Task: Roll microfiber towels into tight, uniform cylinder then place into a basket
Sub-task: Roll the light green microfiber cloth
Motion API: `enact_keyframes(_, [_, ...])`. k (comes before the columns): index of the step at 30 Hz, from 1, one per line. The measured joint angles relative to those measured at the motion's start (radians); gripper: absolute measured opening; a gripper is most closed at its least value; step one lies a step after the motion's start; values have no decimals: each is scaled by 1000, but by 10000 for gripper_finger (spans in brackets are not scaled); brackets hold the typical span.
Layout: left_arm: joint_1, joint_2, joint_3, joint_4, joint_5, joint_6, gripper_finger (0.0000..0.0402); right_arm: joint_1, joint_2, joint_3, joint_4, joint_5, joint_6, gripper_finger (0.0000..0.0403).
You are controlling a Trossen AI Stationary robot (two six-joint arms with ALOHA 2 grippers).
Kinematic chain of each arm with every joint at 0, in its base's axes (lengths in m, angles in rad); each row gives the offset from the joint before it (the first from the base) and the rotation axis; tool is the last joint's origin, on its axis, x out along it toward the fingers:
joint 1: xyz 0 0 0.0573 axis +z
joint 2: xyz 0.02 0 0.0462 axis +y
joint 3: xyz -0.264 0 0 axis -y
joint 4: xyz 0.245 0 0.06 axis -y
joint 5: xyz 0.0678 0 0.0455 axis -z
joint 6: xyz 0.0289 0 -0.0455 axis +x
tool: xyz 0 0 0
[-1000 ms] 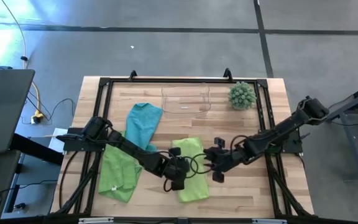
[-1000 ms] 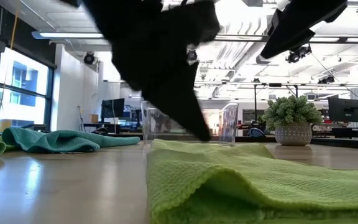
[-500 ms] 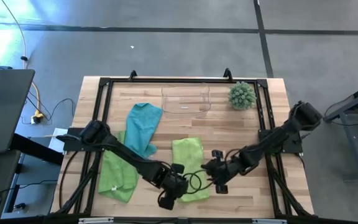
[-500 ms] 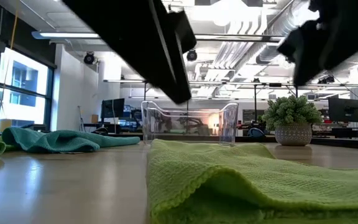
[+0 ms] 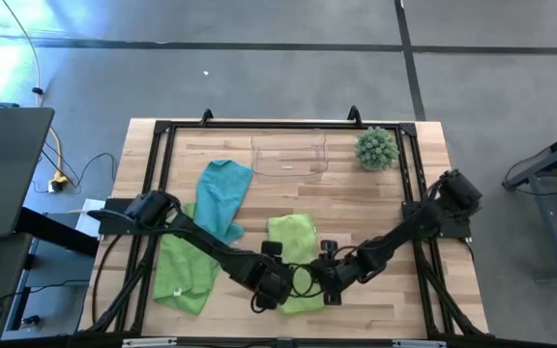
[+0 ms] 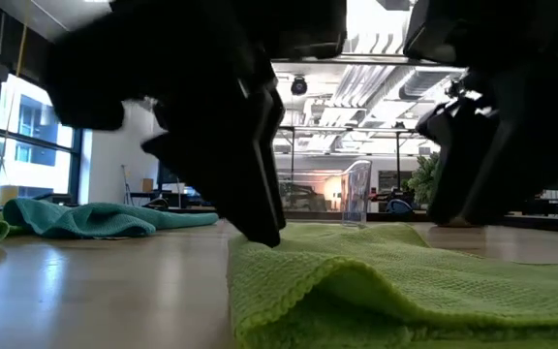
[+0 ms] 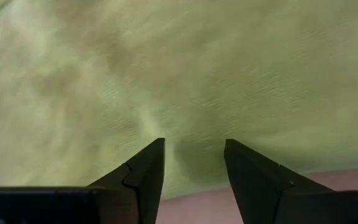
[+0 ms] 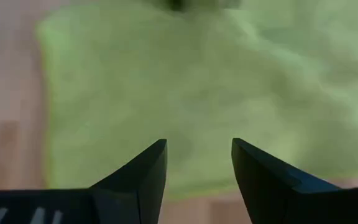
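Down at six o'clock, the left tool (image 5: 271, 287) and right tool (image 5: 324, 287), both with fingers spread, hang low over the middle green towel (image 5: 293, 237). At nine lie another green towel (image 5: 184, 266) and the teal towel (image 5: 220, 193); the basket (image 5: 288, 155) sits at twelve on the surface (image 5: 375, 208).

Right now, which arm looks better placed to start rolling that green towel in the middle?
Neither clearly: the left gripper and right gripper both hang open over the near end of the middle green towel, so they look set to work together.
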Motion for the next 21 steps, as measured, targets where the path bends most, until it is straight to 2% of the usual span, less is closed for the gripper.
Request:
enact_keyframes(7, [36,-2,-43,5,9,-18,152,17,81,4,93,-73,53,174])
enact_keyframes(13, [48,-6,-65,17,8,-17,152,37,71,1,108,-116,35,174])
enact_keyframes(16, [51,-6,-66,18,-1,-2,152,34,38,-1,50,-101,7,174])
enact_keyframes(21, [51,-24,-68,11,-24,36,152,3,-42,-2,-70,2,-48,174])
